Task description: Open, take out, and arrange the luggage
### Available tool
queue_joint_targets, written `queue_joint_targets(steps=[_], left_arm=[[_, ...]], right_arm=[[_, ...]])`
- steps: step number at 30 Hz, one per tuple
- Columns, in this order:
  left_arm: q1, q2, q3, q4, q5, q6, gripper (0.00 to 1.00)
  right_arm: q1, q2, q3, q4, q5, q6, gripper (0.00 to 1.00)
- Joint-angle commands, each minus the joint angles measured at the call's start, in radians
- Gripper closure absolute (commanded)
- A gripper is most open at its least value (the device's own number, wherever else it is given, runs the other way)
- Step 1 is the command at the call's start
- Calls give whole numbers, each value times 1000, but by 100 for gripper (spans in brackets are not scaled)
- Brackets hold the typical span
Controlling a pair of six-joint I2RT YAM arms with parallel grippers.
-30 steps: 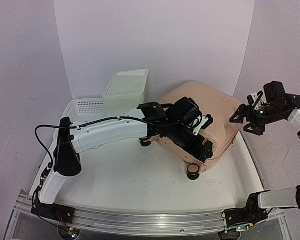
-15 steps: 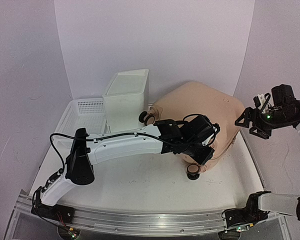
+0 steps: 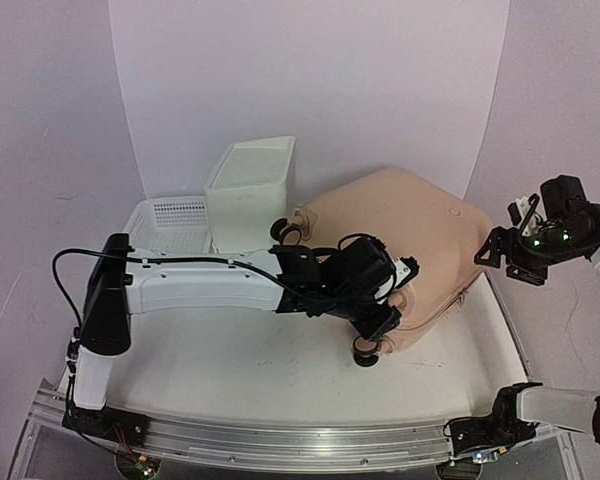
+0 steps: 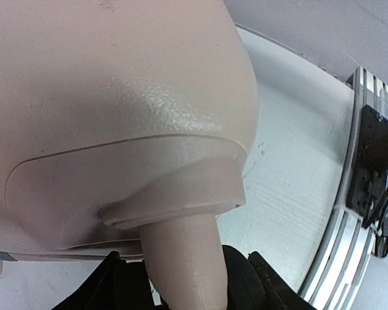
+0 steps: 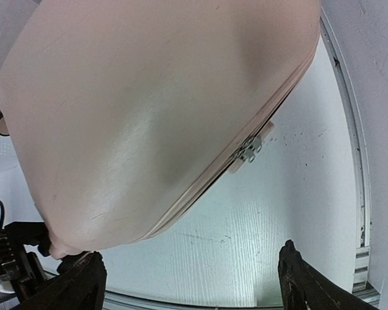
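Note:
The peach-pink luggage lies shut on the white table at the back right, a caster wheel at its near corner. My left gripper is shut on the peach wheel post under that corner, with a black finger on each side. In the left wrist view the luggage shell fills the upper left. My right gripper hangs open to the right of the luggage, apart from it. Between its fingertips is only bare table. The luggage shows its zipper pulls.
A white plastic drawer box stands at the back, touching the luggage's left end. A white mesh basket lies to its left. A metal rail runs along the near edge, and curved white walls close the back and sides.
My left gripper dropped slightly at the luggage's near corner and closed on the wheel post. The luggage shifted slightly left. The right gripper drew back to the right.

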Motion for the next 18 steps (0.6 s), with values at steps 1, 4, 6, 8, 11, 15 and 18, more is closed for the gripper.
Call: queue_joint_targets(steps=[1, 4, 6, 8, 11, 15, 18], left_arm=[[-13, -232, -217, -157, -23, 40, 87], [-2, -320, -300, -156, -30, 0, 87], [7, -359, -334, -155, -26, -24, 87], [14, -391, -370, -153, -46, -47, 88], [36, -459, -458, -155, -92, -120, 88], [87, -565, -579, -140, -143, -198, 90], [108, -582, -588, -134, -163, -222, 90]], right_arm=[[1, -46, -60, -4, 18, -14, 9], [0, -77, -114, 12, -69, -8, 10], [1, -89, -138, 31, -130, 1, 12], [2, -95, -135, 39, -134, -3, 13], [1, -105, -119, 28, -65, -5, 18], [13, -99, -167, -21, -250, -29, 25], [118, -145, -218, -12, -237, 32, 27]])
